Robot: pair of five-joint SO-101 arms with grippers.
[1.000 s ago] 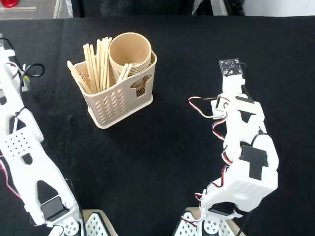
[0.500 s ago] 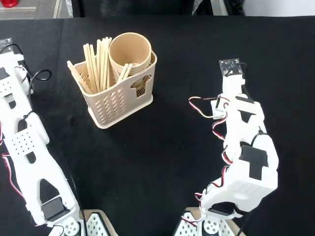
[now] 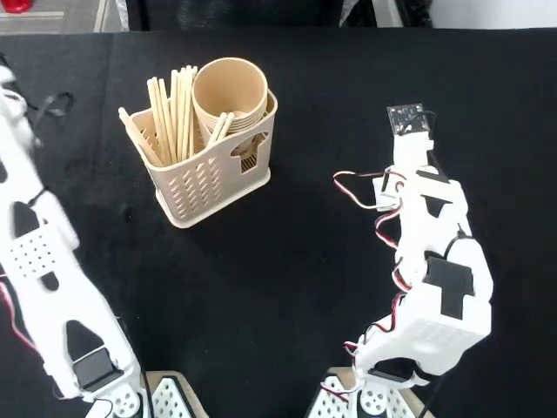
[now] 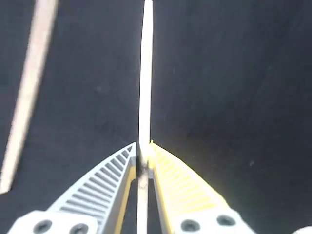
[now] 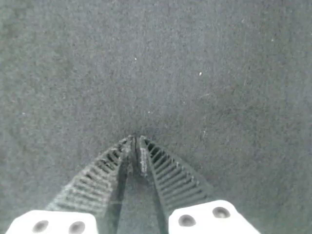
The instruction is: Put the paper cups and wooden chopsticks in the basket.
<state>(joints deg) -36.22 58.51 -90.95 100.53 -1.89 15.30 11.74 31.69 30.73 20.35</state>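
The left arm [image 3: 39,252] stands at the left edge of the black worktop [image 3: 305,261]. The left pincer [image 4: 144,148] is closed on one held chopstick [image 4: 145,73], which is clamped between the two fingertips and runs straight ahead of them over the worktop. A second chopstick [image 4: 29,83] lies on the cloth beside this pincer, apart from the held one and at a slight angle to it.

One cream basket [image 3: 204,187] with perforated walls stands between the two arms, nearer the left arm and well apart from the right pincer. It holds a bundle of upright chopsticks [image 3: 174,109] on the side toward the left arm, packed too closely for an exact count. On the side toward the right arm it holds one stack of nested paper cups [image 3: 231,87]; several rims show, but their number cannot be told. Two leaning sticks [image 3: 220,126] rest against the front of the cup stack.

The right arm [image 3: 426,235] is folded over the right half of the worktop. The right pincer [image 5: 135,142] points down at bare cloth with its two fingertips together, and nothing is between them.
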